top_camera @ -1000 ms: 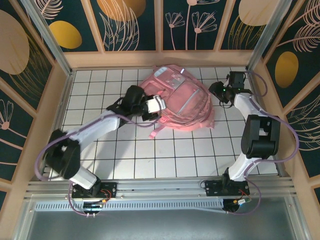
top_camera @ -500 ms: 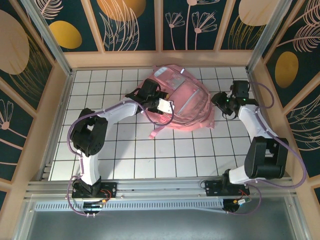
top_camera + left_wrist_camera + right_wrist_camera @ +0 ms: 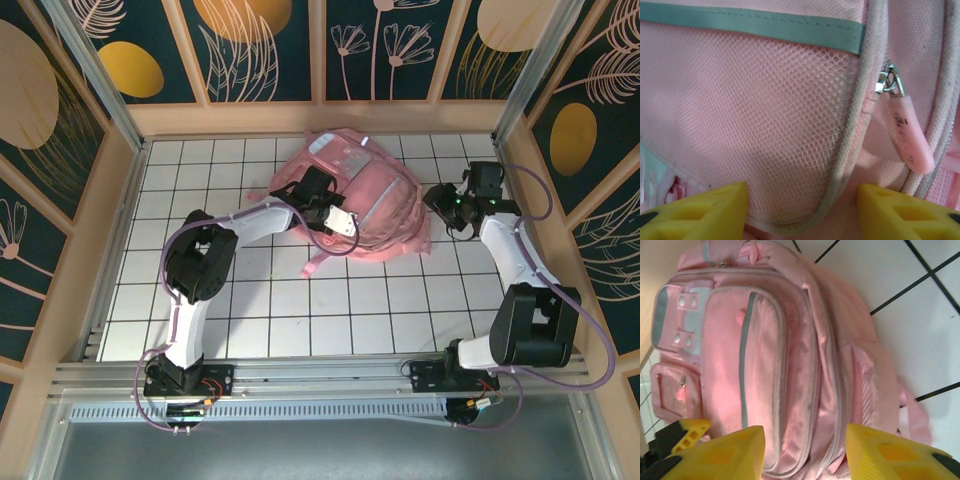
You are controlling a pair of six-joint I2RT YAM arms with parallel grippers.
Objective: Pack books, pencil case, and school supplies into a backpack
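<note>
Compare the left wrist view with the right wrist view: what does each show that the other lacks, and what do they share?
Left wrist view: a close-up of a mesh pocket edged with pale piping, and a pink zipper pull hanging from its metal slider, above the left gripper. Right wrist view: the backpack with its whole front and stacked pockets, a strap, and the white tiled table, seen past the right gripper. Shared: pink backpack fabric with a teal strip, and yellow fingers held apart at the bottom edge.
</note>
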